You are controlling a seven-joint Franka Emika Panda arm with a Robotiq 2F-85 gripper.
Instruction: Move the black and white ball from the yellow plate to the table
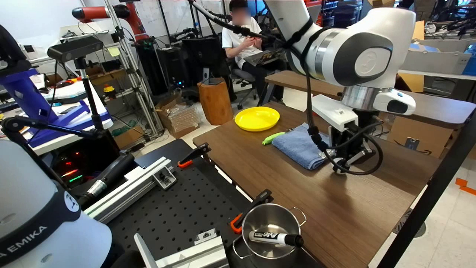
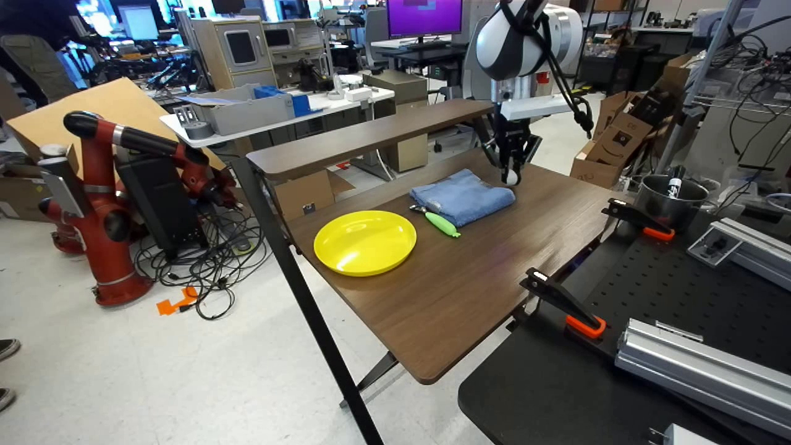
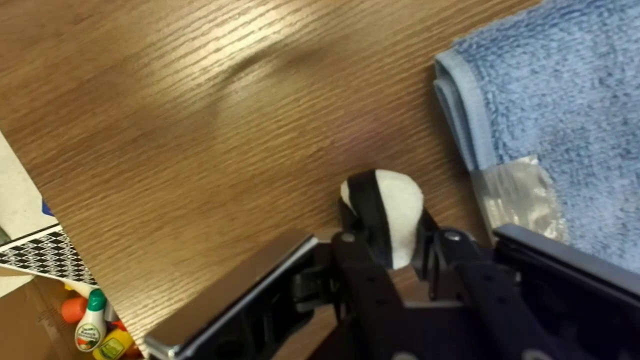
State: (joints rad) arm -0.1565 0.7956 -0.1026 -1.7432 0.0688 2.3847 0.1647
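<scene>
In pot (image 1: pixel 268 215), marker (image 1: pixel 272 237), in pincer (image 3: pixel 388 227), ball (image 3: pixel 398 202)

In the wrist view, the hand (image 3: pixel 387 225) is partly hiding the black and white ball (image 3: pixel 401 202); the frame is cropping the blue cloth (image 3: pixel 575 100). In an exterior view, a corner of the table (image 1: pixel 353 219) is lying offscreen.

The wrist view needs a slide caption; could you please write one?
Fingers grip a black and white ball near a blue cloth on a table.
</scene>
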